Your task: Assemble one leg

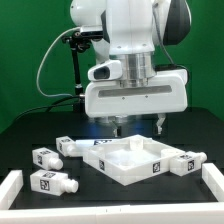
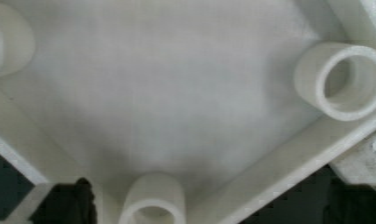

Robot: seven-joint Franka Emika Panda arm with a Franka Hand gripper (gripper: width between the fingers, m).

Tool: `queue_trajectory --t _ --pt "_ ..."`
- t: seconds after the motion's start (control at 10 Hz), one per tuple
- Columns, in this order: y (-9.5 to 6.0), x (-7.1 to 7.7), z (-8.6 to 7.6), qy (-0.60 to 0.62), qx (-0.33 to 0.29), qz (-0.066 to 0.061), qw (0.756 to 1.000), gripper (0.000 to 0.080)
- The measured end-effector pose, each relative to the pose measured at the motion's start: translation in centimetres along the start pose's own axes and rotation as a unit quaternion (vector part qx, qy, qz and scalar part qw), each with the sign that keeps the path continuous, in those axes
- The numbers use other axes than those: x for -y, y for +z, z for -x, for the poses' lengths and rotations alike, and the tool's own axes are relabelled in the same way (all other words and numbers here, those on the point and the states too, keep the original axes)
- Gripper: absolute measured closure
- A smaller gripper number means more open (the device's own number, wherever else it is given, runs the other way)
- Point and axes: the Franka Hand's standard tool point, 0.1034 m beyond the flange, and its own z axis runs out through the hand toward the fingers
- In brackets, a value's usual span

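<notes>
The arm [image 1: 135, 60] stood over the middle of the black tabletop [image 1: 20, 130], its jaws spread wide and holding nothing, hanging just above the big white panel [image 1: 125, 165]. The panel filled the wrist view [image 2: 167, 100], its round sockets [image 2: 345, 80] showing at the corners.

The legs lay loose on the tabletop. Three were at the exterior view's left of the panel: one near the front [image 1: 55, 183], one behind it [image 1: 45, 157], and one close to the panel's far left corner [image 1: 72, 147]. A fourth lay at the exterior view's right [image 1: 190, 160].

A leg looked like light, stiff plastic, smooth enough to slip, so I would pinch it across its stubby body.

I could not make out the legs' screw ends, and the jaw tips were dark blurs in the wrist view.
</notes>
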Motion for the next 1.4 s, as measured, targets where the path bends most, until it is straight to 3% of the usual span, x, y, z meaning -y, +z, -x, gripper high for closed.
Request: queue_trajectory --t 0.2,0.3,0.5,0.6,0.7,1.2,1.4 --pt "0.0 0.4 0.1 0.016 0.006 0.0 1.0 0.0151" --pt "-0.6 1.8 -0.3 0.046 0.021 -0.001 0.999 0.0151" --pt "-1.3 6.7 -2.6 0.153 0.037 -0.003 0.988 0.0151" --pt "-0.9 8.9 -3.3 0.224 0.036 -0.007 0.974 0.0151" --pt "-0.3 9.8 -3.5 0.244 0.038 -0.012 0.969 0.0151" --pt "-0.3 9.4 -3.5 0.224 0.038 -0.013 0.974 0.0151" --pt "1.0 9.2 -4.3 0.254 0.034 -0.026 0.966 0.0151"
